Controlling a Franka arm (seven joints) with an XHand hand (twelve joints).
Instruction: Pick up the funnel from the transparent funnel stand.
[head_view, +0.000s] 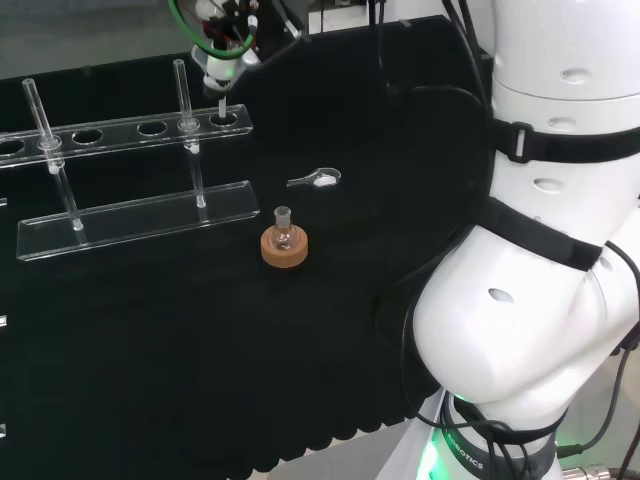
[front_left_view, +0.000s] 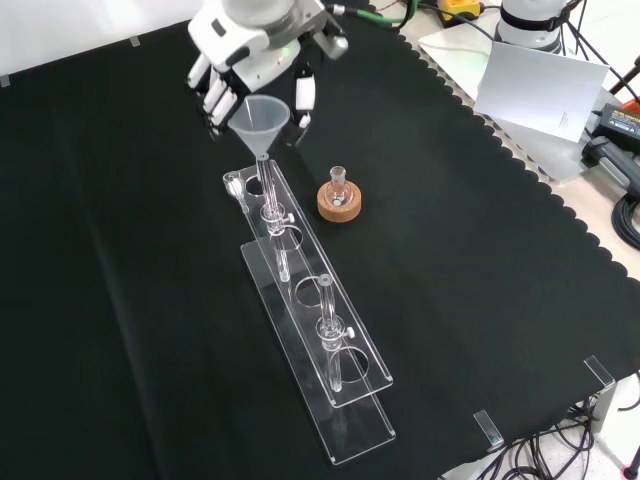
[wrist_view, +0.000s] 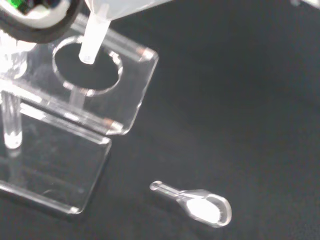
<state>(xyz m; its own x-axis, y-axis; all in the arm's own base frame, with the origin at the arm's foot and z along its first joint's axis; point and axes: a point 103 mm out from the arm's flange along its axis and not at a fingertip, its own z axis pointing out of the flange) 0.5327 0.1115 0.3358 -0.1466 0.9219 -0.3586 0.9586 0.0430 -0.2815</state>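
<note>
Nearest, the long clear acrylic funnel stand (front_left_view: 330, 375); beyond, the black-and-white hand (front_left_view: 240, 70) curls round the translucent white funnel (front_left_view: 260, 118), its stem tip just above the end hole; a small flask on a cork ring (front_left_view: 339, 200) stands beside.

Black cloth (front_left_view: 480, 300) with a scalloped edge covers the bench; past it, cables (front_left_view: 625, 225) and a white sheet (front_left_view: 540, 85) lie on a pale surface.

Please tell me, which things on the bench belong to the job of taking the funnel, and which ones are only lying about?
For the job:
funnel
transparent funnel stand
hand, curled around the funnel

Just lying about:
small flask on a cork ring
small clear scoop
</note>
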